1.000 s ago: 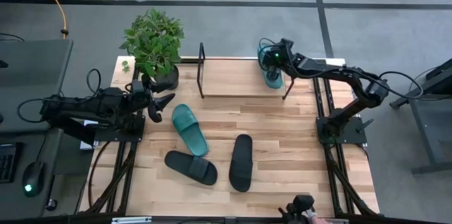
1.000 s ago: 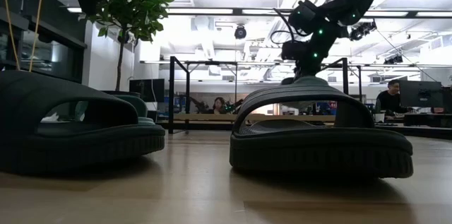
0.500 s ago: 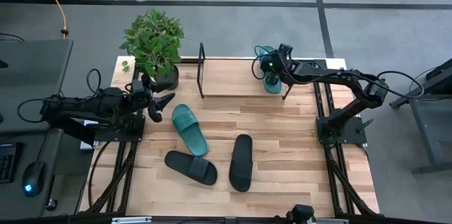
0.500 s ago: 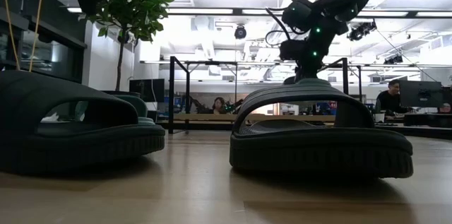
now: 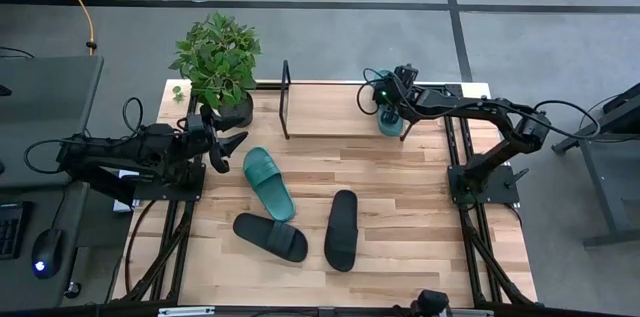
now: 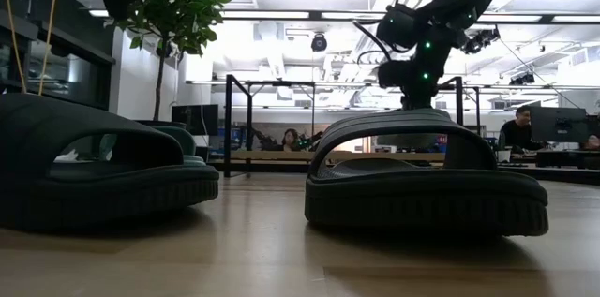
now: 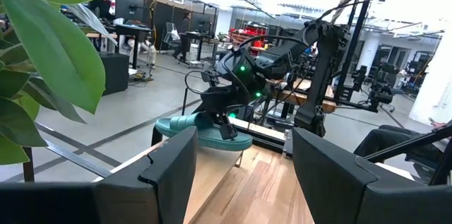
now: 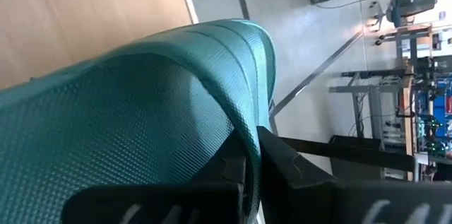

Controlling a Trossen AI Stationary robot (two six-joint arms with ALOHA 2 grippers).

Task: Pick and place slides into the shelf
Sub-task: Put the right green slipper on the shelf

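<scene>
My right gripper (image 5: 386, 93) is shut on a teal slide (image 5: 389, 119) over the right end of the shelf (image 5: 335, 109), by its black end frame (image 5: 405, 125). The left wrist view shows that slide (image 7: 201, 129) roughly level. Whether its sole touches the board cannot be seen. A second teal slide (image 5: 268, 183) and two black slides (image 5: 270, 237) (image 5: 341, 229) lie sole-down on the table. My left gripper (image 5: 236, 146) waits open and level at the table's left, beside the plant. My right gripper pinches the edge of the teal slide's ribbed strap (image 8: 257, 133) between its two fingers (image 8: 286, 164). The fingers slant downward from the table's right side. The slide hangs roughly level below them (image 7: 212, 138) at the shelf's right end.
A potted plant (image 5: 219, 65) stands at the far left corner, next to the shelf's left frame (image 5: 286, 97). In the low view the two black slides (image 6: 427, 180) (image 6: 94, 170) fill the foreground. People sit at desks in the room beyond.
My right gripper, still shut on the teal slide, has turned at the wrist and shifted a little toward the near edge over the shelf's right end. The slide has moved with it toward the end frame.
</scene>
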